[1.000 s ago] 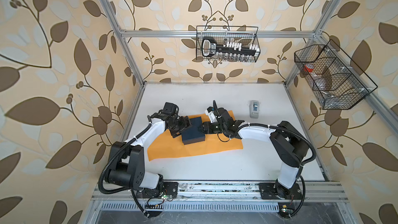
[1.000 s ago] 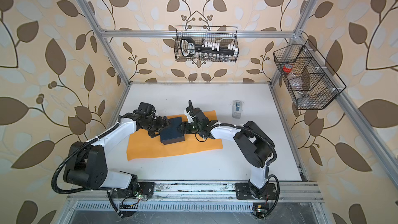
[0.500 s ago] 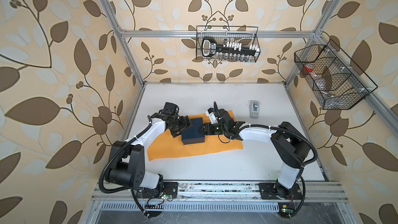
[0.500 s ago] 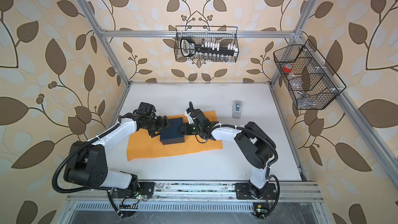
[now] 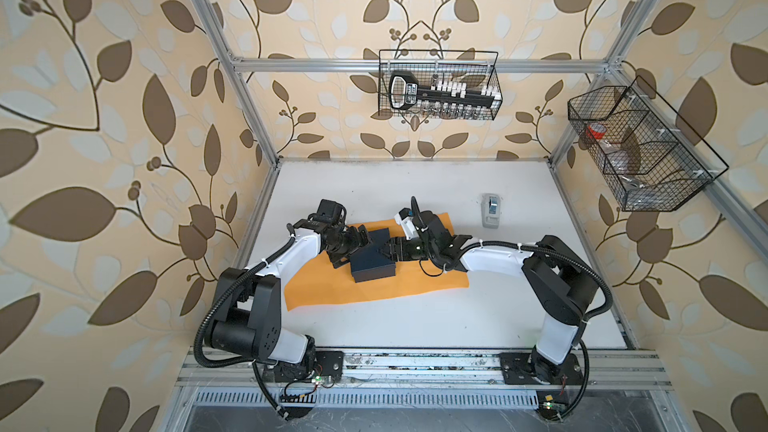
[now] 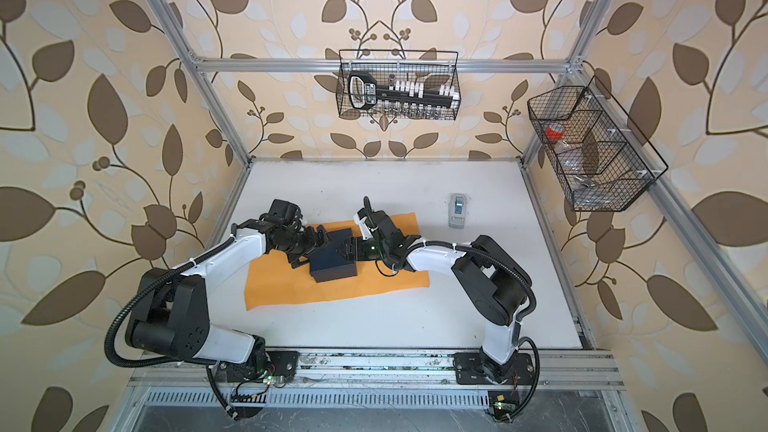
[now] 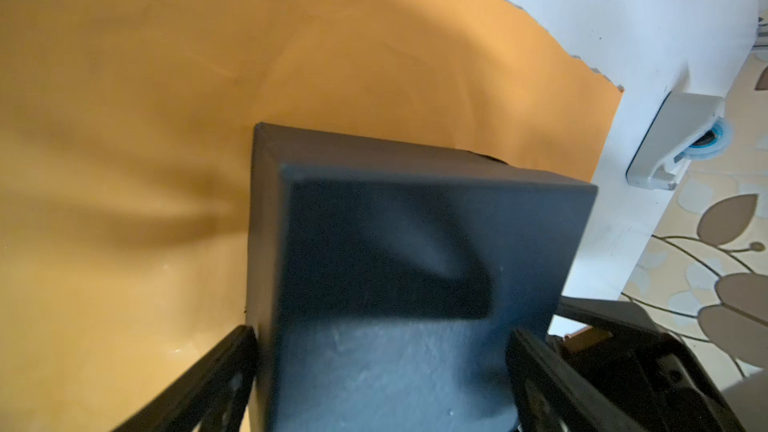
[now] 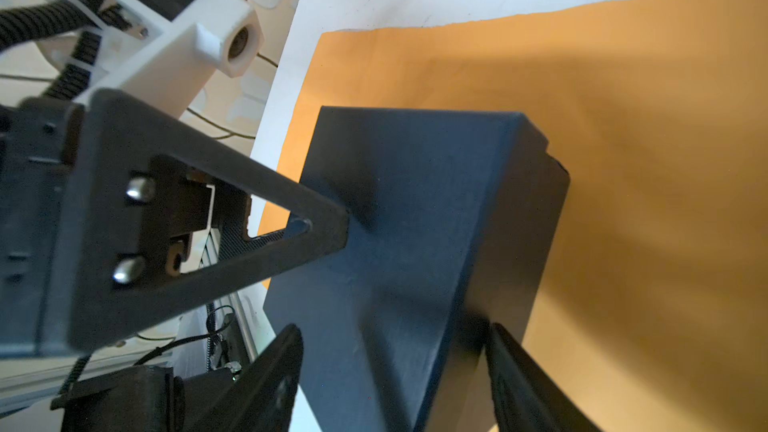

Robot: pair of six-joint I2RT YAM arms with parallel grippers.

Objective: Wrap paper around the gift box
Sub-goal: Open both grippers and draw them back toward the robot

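Observation:
The black gift box [image 5: 374, 268] [image 6: 334, 270] sits on the orange paper [image 5: 415, 284] [image 6: 374, 284], which lies flat on the white table. My left gripper [image 5: 357, 249] [image 7: 382, 332] reaches in from the left, open, with one finger on each side of the box [image 7: 415, 243]. My right gripper [image 5: 387, 250] [image 8: 395, 328] comes from the right and is open too, straddling the box's [image 8: 415, 201] near corner. The right wrist view shows a left finger [image 8: 208, 222] with its tip against the box's face. Paper [image 7: 166, 118] [image 8: 623, 160] spreads beyond the box.
A grey-white tape dispenser [image 5: 490, 209] [image 6: 457, 211] [image 7: 673, 143] stands on the table behind and to the right of the paper. A wire basket [image 5: 440, 85] hangs on the back wall and another wire basket [image 5: 640, 147] on the right wall. Frame posts edge the table.
Both grippers' jaws have stayed about as wide as before. The box, the paper and the arms have hardly shifted.

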